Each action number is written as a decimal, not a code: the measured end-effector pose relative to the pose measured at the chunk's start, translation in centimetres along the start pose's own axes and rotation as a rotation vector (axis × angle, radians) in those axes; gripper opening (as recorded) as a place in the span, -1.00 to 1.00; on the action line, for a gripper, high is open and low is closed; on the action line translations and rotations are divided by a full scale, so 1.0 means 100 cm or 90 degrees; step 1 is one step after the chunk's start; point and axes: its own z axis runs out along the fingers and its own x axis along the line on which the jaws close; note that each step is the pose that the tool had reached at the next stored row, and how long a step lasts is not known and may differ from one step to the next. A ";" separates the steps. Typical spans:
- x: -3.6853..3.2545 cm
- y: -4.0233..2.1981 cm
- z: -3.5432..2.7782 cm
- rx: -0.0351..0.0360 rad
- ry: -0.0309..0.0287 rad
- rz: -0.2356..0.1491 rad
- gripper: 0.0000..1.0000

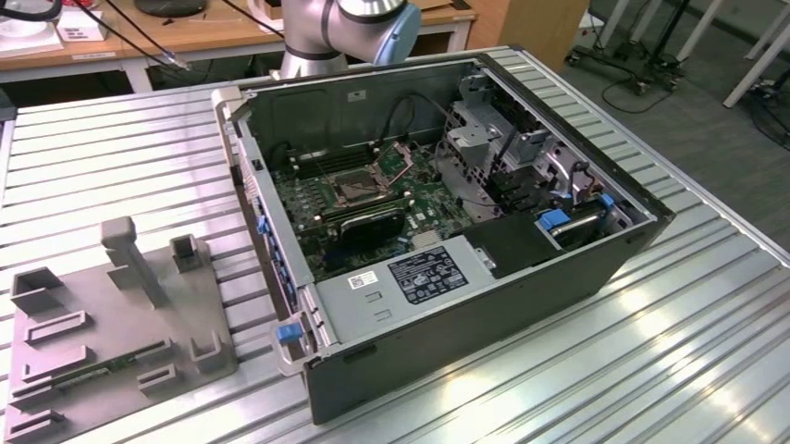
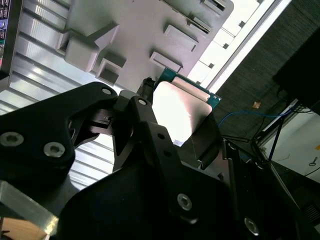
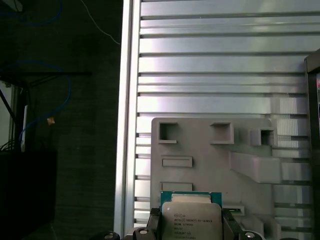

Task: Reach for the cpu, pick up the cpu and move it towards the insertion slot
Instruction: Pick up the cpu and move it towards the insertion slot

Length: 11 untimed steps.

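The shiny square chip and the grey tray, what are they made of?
The small flat square chip looks metal on top: silvery, catching light, with a thin green board rim. The grey moulded tray seems matte plastic: dull, even grey, no glare.

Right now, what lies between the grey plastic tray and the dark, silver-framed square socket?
In the exterior view: ribbed metal table, then the computer case's side wall and green circuit board before the socket.

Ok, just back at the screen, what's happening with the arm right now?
The gripper has the cpu clamped between its fingers, close to the grey tray on the slatted table. The insertion slot is on the green board inside the open computer case, which stands to the exterior view's right of the tray. The cpu has not reached it yet.
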 end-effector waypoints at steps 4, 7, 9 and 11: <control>-0.0013 0.0000 0.0000 0.0000 0.0001 0.000 0.09; -0.0024 0.0000 0.0000 0.0000 0.0000 0.000 0.09; -0.0032 0.0000 -0.0001 0.0001 0.0001 0.000 0.09; -0.0043 -0.0001 0.0000 0.0000 0.0001 0.000 0.09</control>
